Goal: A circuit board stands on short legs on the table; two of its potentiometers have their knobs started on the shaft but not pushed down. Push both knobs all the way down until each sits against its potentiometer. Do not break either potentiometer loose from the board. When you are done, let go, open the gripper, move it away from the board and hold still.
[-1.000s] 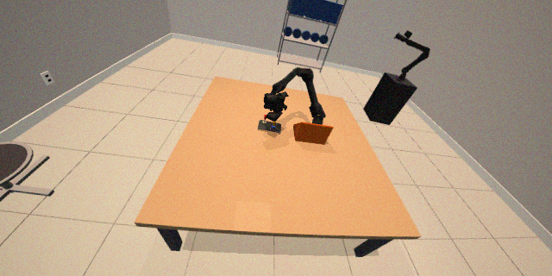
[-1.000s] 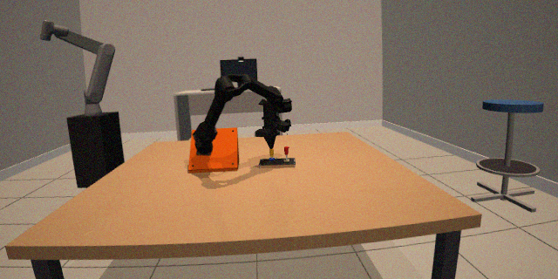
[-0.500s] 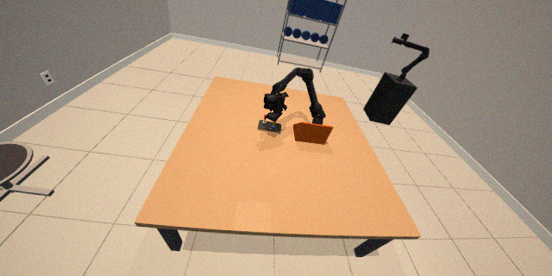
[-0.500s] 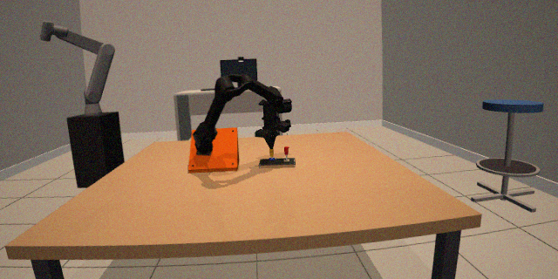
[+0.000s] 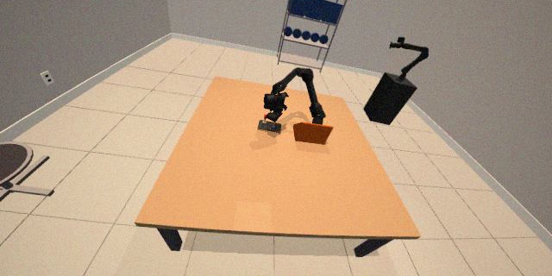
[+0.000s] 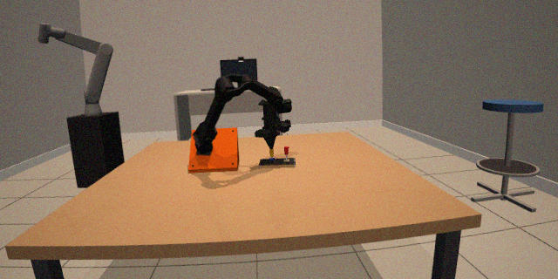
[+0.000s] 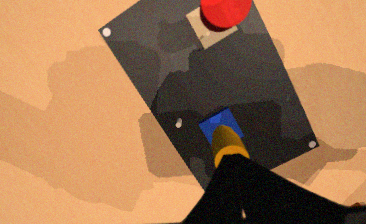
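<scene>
The dark circuit board (image 5: pixel 261 127) (image 6: pixel 290 162) (image 7: pixel 129 50) stands on the table. My gripper (image 5: pixel 272 117) (image 6: pixel 271 146) (image 7: pixel 231 162) is shut and empty, pointing down, its tips at the top of the yellow knob (image 6: pixel 271 153) (image 7: pixel 229 148), apparently touching it. That knob stands upright over the blue potentiometer (image 7: pixel 210 124); how close its underside is cannot be made out. The red knob (image 5: pixel 265 116) (image 6: pixel 286 150) (image 7: pixel 226 9) stands raised over the pale potentiometer (image 7: pixel 204 38), with thin shaft showing beneath it in the exterior view. Both potentiometers appear to be on the board.
An orange slanted panel (image 5: pixel 312 133) (image 6: pixel 224 153) stands on the table beside the board, close to the arm's base. The red knob rises clear of my fingers, on the board's other end. A shelf, stools and other robots stand away from the table.
</scene>
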Controlling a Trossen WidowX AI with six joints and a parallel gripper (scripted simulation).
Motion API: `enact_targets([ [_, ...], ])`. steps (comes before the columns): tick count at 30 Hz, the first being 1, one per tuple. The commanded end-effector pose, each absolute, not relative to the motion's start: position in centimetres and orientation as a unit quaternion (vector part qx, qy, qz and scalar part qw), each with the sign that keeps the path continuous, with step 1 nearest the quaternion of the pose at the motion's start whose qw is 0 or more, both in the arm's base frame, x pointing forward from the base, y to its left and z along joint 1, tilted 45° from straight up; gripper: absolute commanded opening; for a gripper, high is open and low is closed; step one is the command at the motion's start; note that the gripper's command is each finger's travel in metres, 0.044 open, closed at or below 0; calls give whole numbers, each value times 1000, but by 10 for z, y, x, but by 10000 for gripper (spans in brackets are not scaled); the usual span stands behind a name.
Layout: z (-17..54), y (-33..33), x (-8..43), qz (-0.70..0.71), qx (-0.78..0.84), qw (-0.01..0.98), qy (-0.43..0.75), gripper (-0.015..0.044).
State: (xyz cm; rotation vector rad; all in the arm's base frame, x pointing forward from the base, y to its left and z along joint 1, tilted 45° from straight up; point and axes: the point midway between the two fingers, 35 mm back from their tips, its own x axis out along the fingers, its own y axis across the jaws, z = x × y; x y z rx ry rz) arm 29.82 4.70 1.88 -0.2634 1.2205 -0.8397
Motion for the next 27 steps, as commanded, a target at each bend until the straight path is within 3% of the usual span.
enact_targets([
  [1,18,46,298,-382,-122,730,554,0],
  [27,15,43,299,-382,-122,730,554,0],
])
